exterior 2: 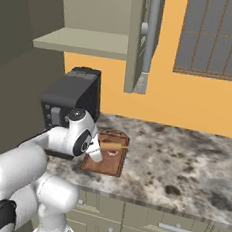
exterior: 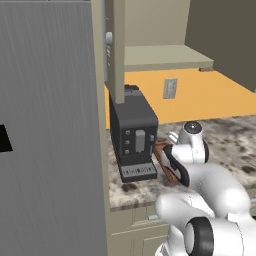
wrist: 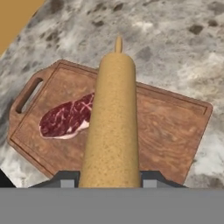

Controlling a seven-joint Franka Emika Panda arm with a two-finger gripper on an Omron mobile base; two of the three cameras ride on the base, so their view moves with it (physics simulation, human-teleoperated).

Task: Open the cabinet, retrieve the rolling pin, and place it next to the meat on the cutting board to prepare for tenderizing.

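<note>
**Rolling pin held over the cutting board**

The cabinet (exterior 2: 105, 16) stands open, its plain shelf (exterior: 165, 57) bare. On the speckled tabletop (exterior 2: 184, 155), the cutting board (wrist: 166, 131) carries the meat (wrist: 65, 118) toward its handle end. The hand (wrist: 111, 181) pinches the rolling pin (wrist: 113, 127) between its fingers, above the board and just beside the steak. The hand view alone reveals the steak's marbling and the board's handle slot; the base views add the black coffee machine (exterior: 132, 135) left of the board and a wall outlet (exterior: 170, 88). No writing is legible.
</note>
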